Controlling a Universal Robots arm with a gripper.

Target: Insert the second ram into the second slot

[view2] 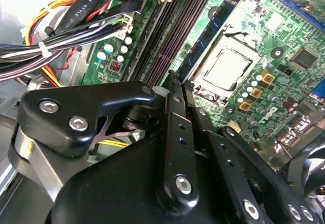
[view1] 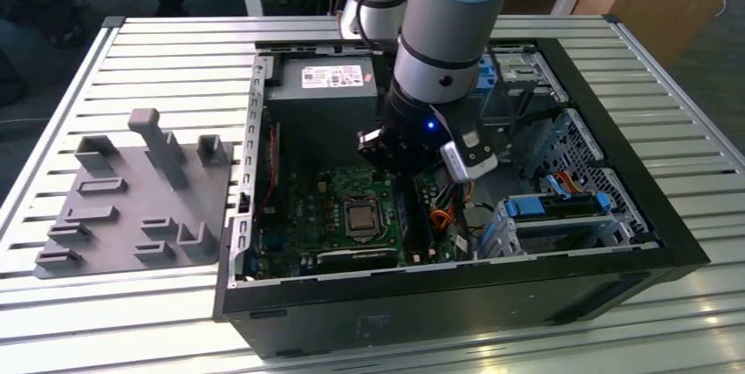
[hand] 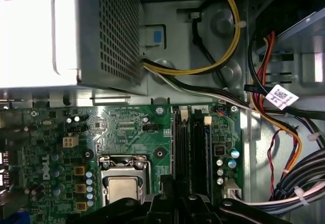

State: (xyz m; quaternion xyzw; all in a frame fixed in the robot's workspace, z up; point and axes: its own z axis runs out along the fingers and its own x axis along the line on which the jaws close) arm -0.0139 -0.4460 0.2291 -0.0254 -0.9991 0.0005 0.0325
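In the exterior view the arm [view1: 448,51] covers most memory slots [hand: 195,148], perhaps the second ram.

At the exterior view's left, a fixture plate [view1: 117,217] lies beside the case [view1: 466,304], perhaps touching it.

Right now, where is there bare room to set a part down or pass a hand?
Bare slats: on the table between the grey holder and the far edge, and on the exterior view's right of the computer case. Crowded: inside the case, the arm hangs over the memory slots, cables packed beside them.
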